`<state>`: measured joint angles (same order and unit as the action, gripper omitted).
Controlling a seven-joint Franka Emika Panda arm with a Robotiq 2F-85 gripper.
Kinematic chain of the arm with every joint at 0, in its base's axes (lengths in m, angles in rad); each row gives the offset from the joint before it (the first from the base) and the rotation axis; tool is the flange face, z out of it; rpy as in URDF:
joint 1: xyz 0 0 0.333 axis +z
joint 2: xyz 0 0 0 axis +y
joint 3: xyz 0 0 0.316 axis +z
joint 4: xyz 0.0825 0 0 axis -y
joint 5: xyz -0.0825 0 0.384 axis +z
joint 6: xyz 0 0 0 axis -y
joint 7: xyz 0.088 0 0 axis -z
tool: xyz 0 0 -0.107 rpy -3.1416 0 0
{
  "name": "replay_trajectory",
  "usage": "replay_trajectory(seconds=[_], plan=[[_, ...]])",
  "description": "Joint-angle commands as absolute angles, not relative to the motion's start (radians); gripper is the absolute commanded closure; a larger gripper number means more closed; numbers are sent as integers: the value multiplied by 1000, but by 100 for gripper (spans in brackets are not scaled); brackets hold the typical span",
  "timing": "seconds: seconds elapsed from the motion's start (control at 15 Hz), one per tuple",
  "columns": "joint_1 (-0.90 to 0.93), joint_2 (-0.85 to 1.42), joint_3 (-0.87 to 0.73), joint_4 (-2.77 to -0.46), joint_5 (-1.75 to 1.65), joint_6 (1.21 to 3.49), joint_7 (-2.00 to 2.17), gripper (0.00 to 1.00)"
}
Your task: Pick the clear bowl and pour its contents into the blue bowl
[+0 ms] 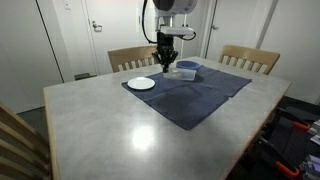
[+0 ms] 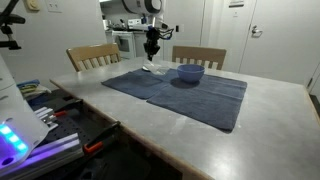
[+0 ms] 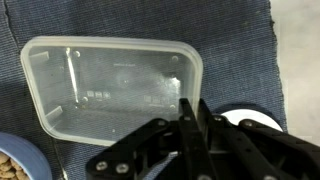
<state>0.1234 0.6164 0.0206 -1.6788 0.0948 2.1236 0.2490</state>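
Note:
In the wrist view the clear bowl (image 3: 110, 90) is held up above the dark blue cloth mat (image 3: 235, 40) and looks empty. My gripper (image 3: 188, 112) has its two fingers close together over the bowl's near right rim, with the wall between them. The blue bowl (image 3: 14, 164) peeks in at the bottom left with something brownish inside. In both exterior views the gripper (image 1: 165, 61) (image 2: 152, 50) hangs low over the mat. The clear bowl (image 2: 155, 68) hangs from its fingers, beside the blue bowl (image 2: 190, 73) (image 1: 188, 67).
A white round plate (image 1: 141, 83) (image 3: 250, 120) lies on the mat next to the clear bowl. The mat (image 1: 190, 92) covers the far part of a grey table (image 1: 120, 130). Wooden chairs (image 1: 248, 58) stand behind the table.

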Motion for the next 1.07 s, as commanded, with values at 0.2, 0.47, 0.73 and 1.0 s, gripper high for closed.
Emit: replay_trajectory(seconds=[0.2,0.47,0.73,1.0], plan=[[125,662,25,-1631,27,2082,163,98],[112,662,35,-1632,-13,2082,38,98],[100,677,50,-1608,-16,2101,-71,98],[85,693,63,-1585,2,2114,-137,98]])
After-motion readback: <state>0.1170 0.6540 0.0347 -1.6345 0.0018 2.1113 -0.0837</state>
